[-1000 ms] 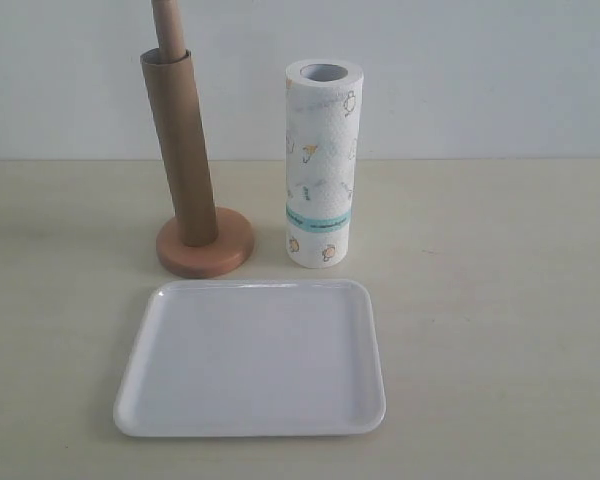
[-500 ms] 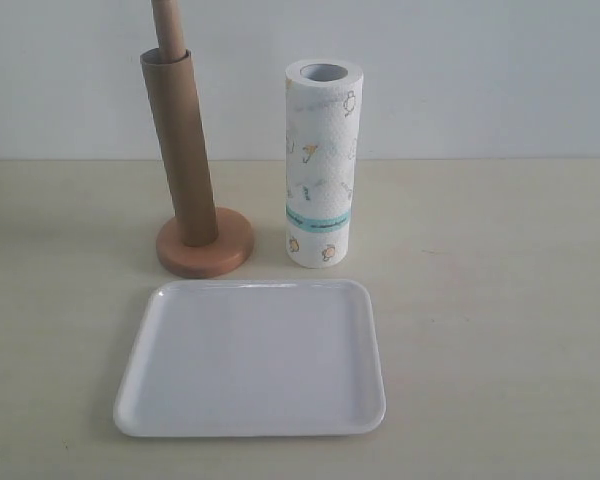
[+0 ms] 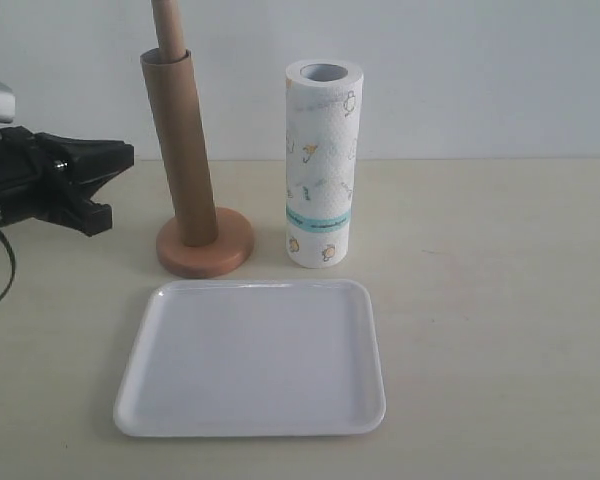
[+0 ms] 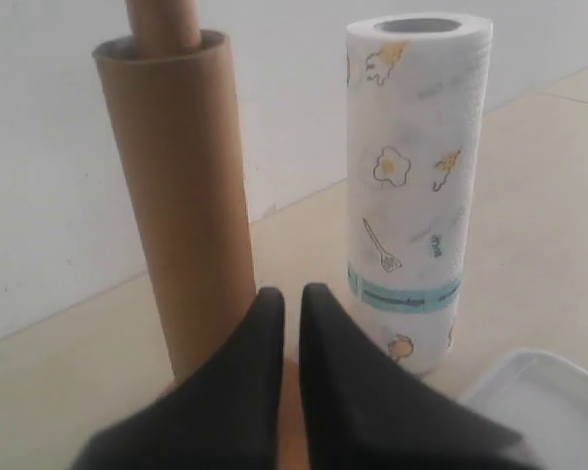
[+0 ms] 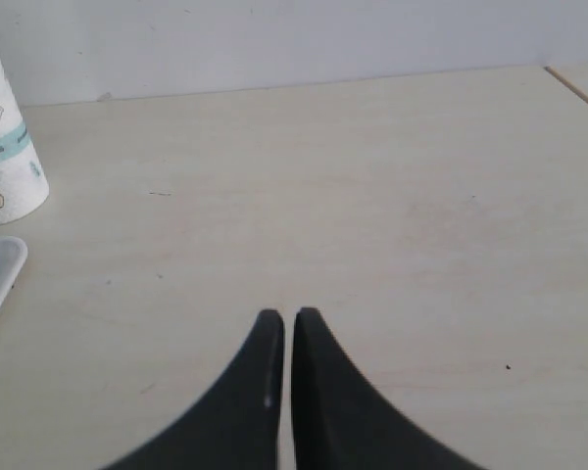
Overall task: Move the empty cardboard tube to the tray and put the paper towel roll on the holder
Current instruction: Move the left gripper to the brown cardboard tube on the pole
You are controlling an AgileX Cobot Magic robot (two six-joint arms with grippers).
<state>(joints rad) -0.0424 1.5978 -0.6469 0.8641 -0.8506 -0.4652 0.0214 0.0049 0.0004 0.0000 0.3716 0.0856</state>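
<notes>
**Operator:** State of the grippers?

**Technician:** The left gripper [image 3: 123, 160] is to the left of the empty cardboard tube [image 3: 180, 150]. Its fingers are pressed together and hold nothing. The right gripper [image 5: 289, 315] is likewise closed and empty, over bare table to the right of the paper towel roll [image 3: 323, 165].

**Operator:** Item locations?

**Technician:** The tube stands sleeved over the pole of the holder [image 3: 230, 252], far left. The roll stands upright just right of the holder's base. The tray [image 3: 250, 288] lies near, in front of both, with nothing on it.

**Operator:** Procedure for the step in hand?

**Technician:** Tube removal likely comes first. Spread the fingers before closing in, then grip the tube about mid-height. Lift straight along the pole until it clears the tip. Any tilt may bind the tube or tip the holder.

**Operator:** Any markings?

**Technician:** The roll's teal band carries dark print, too small to read. No brand is legible.
</notes>
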